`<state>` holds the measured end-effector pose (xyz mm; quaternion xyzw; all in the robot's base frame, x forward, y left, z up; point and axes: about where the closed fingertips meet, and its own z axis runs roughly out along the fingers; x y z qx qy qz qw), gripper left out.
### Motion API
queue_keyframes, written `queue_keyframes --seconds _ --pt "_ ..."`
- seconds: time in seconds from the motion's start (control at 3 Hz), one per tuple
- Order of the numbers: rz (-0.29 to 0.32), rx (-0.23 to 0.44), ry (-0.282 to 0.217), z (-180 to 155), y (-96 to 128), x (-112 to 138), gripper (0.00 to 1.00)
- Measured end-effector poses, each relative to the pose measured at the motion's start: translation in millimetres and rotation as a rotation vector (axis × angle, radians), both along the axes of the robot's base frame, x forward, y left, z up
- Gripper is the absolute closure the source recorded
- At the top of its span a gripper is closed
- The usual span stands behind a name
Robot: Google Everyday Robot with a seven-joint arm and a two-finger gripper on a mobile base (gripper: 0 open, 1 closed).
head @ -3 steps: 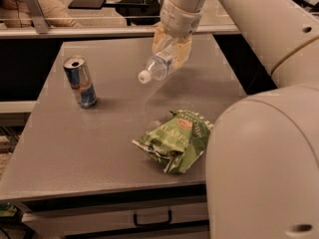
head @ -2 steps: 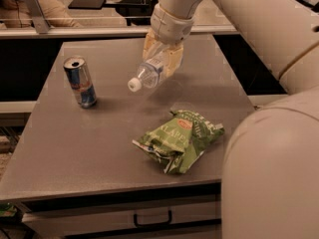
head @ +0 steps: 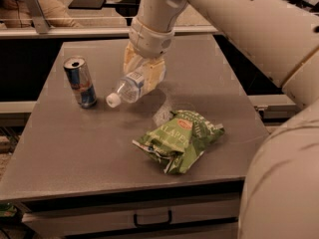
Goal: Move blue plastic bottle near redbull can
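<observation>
The blue plastic bottle point(head: 128, 87) is clear with a white cap and a pale label. It hangs tilted, cap down and to the left, just above the table. My gripper point(head: 143, 74) is shut on its upper body, at the table's middle left. The redbull can point(head: 80, 81) stands upright on the table to the left of the bottle, a short gap from the cap.
A crumpled green chip bag point(head: 178, 139) lies on the grey table point(head: 70, 148) in front and to the right of the bottle. My arm point(head: 239, 24) reaches in from the upper right. The table's front edge has a drawer handle point(head: 152, 219).
My gripper has carried the bottle left and down toward the can. The cap now sits much closer to the can. The can and bag have not moved.
</observation>
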<state>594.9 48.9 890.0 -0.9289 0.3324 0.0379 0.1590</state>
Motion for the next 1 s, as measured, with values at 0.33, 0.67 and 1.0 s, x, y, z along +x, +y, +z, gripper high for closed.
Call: queue_keyframes --seconds 0.33,0.67,1.0 --pt "-0.015 -0.011 0.005 -5.9 27.7 -4.2 1.00" --pt "-0.027 -0.020 0.010 -9.7 41.6 -0.8 1.00" --pt "-0.031 -0.028 0.025 -14.8 54.8 -0.7 0.84"
